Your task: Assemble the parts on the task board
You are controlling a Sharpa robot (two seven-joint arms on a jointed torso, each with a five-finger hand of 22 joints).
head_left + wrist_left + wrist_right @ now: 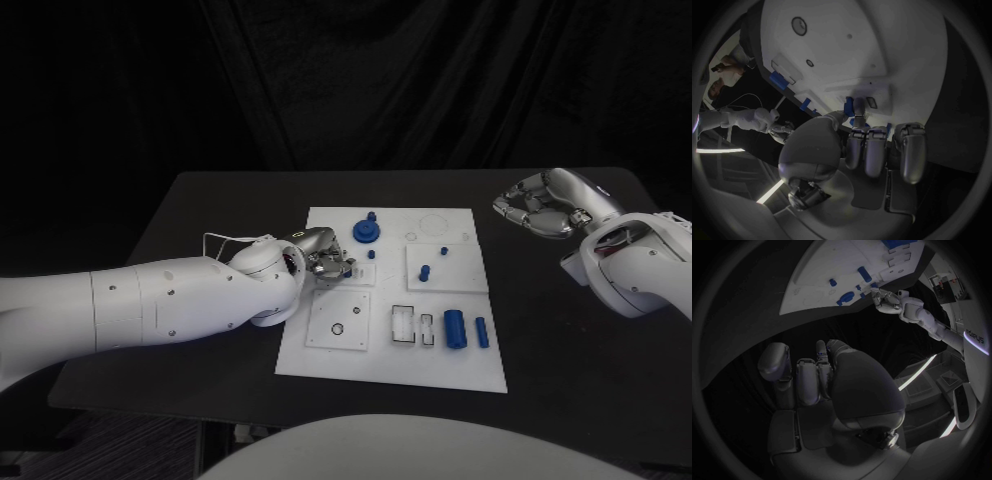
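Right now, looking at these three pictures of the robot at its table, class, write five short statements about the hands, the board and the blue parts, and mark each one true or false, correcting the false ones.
1. The left hand is over the task board's left edge. True.
2. The right hand rests on the task board. False: it is off the board, over the black table to the board's right.
3. A blue cylinder lies near the board's front right. True.
4. The right hand holds that blue cylinder. False: the cylinder lies on the board.
5. The round blue part sits near the board's far edge. True.
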